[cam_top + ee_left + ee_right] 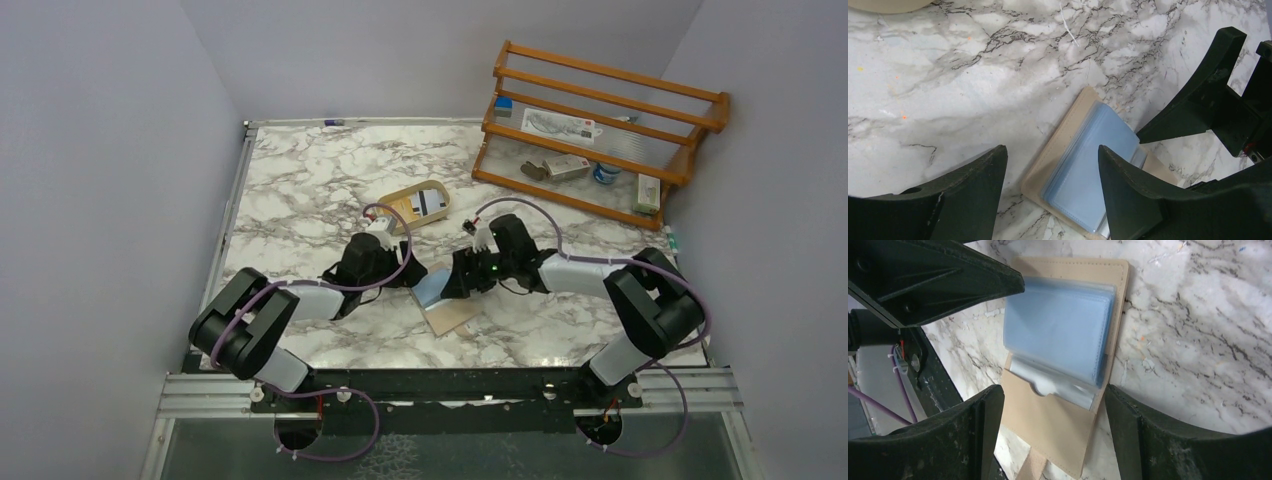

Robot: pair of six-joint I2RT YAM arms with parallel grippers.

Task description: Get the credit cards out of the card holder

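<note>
Card holder (455, 314) lies open on marble table (300, 190), centre. Pale-blue plastic sleeves (431, 288) sit inside, on its far-left half. Left gripper (1050, 150) and right gripper (1052, 389) close in from left & right; both jaws apart, gripping nothing. Beyond: oval tray (392, 199). Far right: wooden rack (610, 75).

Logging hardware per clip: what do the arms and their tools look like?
Left arm and right arm: black joints, white link shells, looping purple cables; a green light on the right wrist. Left tool and right tool: black, two curved tapering fingers, scuffed.
</note>
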